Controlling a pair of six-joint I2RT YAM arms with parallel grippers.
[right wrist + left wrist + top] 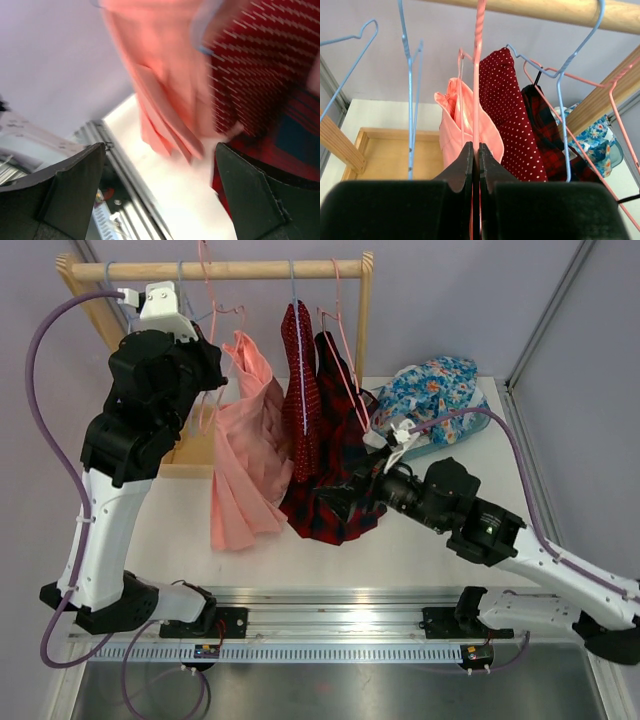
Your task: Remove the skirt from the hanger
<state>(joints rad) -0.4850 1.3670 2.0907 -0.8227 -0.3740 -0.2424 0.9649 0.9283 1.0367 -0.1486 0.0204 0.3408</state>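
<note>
Left claw (215,375) (476,150) is up at the round wooden rail (230,270), left end of the rack. Its fingers are pressed together, pinching the thin wire of a pink wire hanger (477,75). 2 light-blue wire hangers (410,100) hang bare just left of it, over the tan wooden base frame (385,150).

The pink pleated skirt (245,450) (490,135) is still on the rack, just right of the left claw. Its top is bunched on pink wire and the pleats hang toward the white counter (420,530). I can't tell if the hem touches the counter.

Next right is a dark red polka-dot garment (300,390) (510,110) on a blue hanger, touching the skirt's right side. After that comes a red-and-black plaid garment (335,470) (545,130), pressed against the polka-dot one.

Right claw (335,502) (160,147) is low, at the plaid garment's lower edge in the top view. Its fingers are spread wide and hold nothing. The right wrist view is motion-blurred: pink skirt fabric (165,90) shows ahead between the fingers, polka-dot cloth (260,65) to its right. Contact with either is not readable.

Far right is a blue floral fabric bundle (440,390) (600,145), lying in a blue-teal basket on the counter beside the rack's right post.
</note>
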